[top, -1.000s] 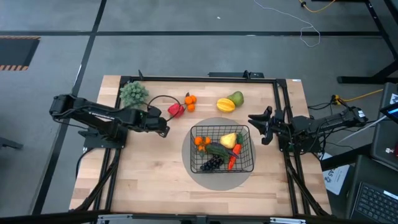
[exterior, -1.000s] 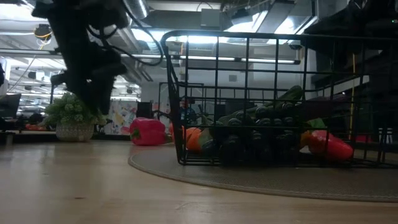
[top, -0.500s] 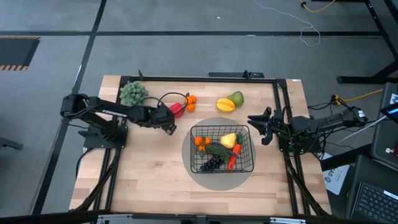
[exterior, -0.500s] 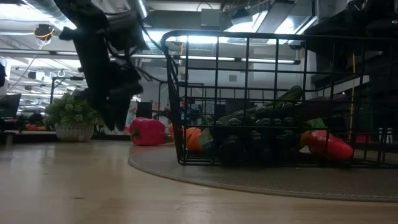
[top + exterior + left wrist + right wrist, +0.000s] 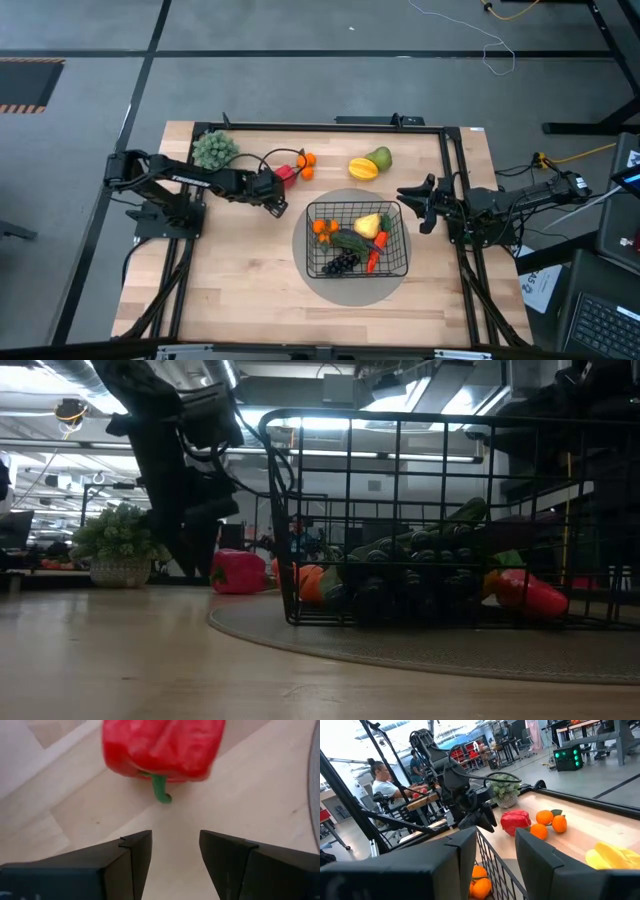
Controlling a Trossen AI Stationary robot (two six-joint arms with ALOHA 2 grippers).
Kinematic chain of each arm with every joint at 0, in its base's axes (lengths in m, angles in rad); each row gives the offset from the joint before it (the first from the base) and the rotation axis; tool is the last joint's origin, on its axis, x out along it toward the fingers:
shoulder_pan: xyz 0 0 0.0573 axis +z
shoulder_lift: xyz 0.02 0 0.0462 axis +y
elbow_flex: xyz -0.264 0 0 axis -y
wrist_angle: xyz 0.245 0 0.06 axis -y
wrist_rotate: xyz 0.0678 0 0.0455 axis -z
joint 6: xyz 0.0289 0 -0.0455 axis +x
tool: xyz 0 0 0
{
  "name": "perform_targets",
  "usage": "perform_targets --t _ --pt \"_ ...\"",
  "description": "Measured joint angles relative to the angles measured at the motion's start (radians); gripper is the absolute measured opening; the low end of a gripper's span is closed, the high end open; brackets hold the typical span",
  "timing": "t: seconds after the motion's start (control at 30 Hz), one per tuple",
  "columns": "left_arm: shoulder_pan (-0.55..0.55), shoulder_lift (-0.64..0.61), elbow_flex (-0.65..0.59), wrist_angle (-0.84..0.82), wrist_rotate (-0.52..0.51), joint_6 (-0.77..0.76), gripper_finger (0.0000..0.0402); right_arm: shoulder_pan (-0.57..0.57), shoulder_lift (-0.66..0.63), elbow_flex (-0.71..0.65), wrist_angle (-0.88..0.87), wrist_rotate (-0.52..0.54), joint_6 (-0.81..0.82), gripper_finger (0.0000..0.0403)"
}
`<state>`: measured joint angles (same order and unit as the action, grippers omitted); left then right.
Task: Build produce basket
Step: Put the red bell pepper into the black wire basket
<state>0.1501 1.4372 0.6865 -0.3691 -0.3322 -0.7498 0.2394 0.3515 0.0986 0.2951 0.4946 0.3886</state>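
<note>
The left gripper hung low over the tabletop, jaws open and empty, lined up on the red pepper just ahead, likely the next piece to lift. The basket sat on a grey disc right of it, already holding several pieces. The right gripper waited beside the basket's right side, jaws open, clear of the reach
</note>
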Motion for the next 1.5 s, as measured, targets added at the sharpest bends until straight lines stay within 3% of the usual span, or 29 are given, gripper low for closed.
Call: perform_targets --t 0.2,0.63,1.2,1.33,1.5 --pt "0.028 0.000 0.000 0.006 -0.063 0.013 0.0153 0.000 0.000 0.000 0.000 0.000 0.000 0.0131" --pt "0.087 0.041 0.000 0.097 0.011 0.106 0.0153 0.000 0.000 0.000 -0.001 0.000 0.000 0.0131" --pt "0.087 0.128 0.000 0.196 -0.040 0.127 0.0150 0.000 0.000 0.000 -0.013 0.000 0.000 0.0131" --pt "0.087 0.128 0.000 0.195 -0.043 0.132 0.0114 0.000 0.000 0.000 -0.019 0.000 0.000 0.0131" --pt "0.087 0.128 0.000 0.196 -0.074 0.132 0.0027 0.000 0.000 0.000 -0.032 0.000 0.000 0.0131"
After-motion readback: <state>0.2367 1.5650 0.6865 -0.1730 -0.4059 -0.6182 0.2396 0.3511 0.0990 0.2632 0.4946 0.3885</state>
